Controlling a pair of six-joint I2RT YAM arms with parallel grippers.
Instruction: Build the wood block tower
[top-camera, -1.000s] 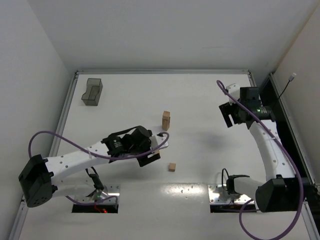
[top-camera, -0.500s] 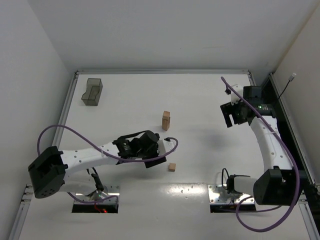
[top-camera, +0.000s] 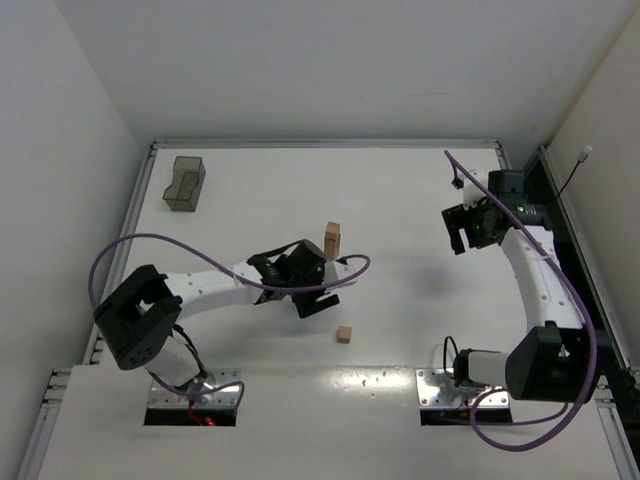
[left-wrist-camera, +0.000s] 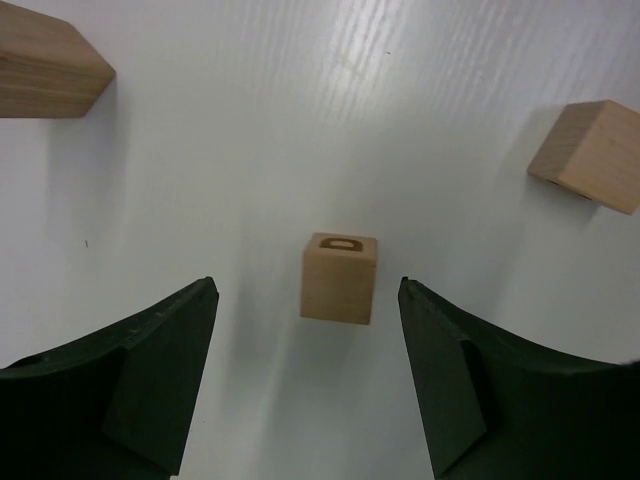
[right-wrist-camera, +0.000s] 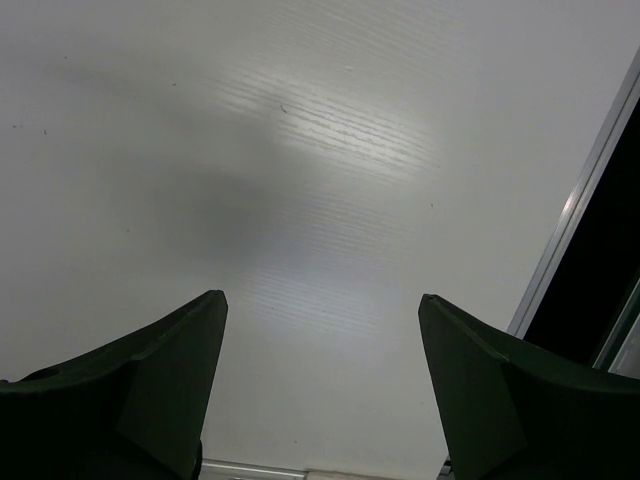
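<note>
Between the jaws of the left gripper (left-wrist-camera: 306, 285) sits a small wooden cube (left-wrist-camera: 340, 278), resting on the white table (left-wrist-camera: 250, 130). The jaws stand open, one dark finger on each side of the cube, with bare table showing in both gaps, so neither finger touches it. The cube lies level with the fingertips and reaches a little ahead of them, closer to the right-hand finger than to the left-hand one. A small dark oval mark shows on its side face, the one turned away from the jaws.

Ahead of these jaws and off to their right lies a second cube (left-wrist-camera: 590, 155), turned at an angle and well apart from the first. Ahead and off to their left, a longer piece of tan wood runs out of the wrist view's corner. From overhead this is the tower (top-camera: 332, 240), a narrow upright column one cube wide, standing near the left gripper just beyond its fingertips.

Far from both sets of jaws, a dark grey translucent bin (top-camera: 184, 183) stands by the table's far left corner.

The right gripper (right-wrist-camera: 320, 297) hangs above the table with its jaws open and nothing between them. Only plain white surface lies ahead of them, and a metal edge rail (right-wrist-camera: 580, 220) runs past on their right.
</note>
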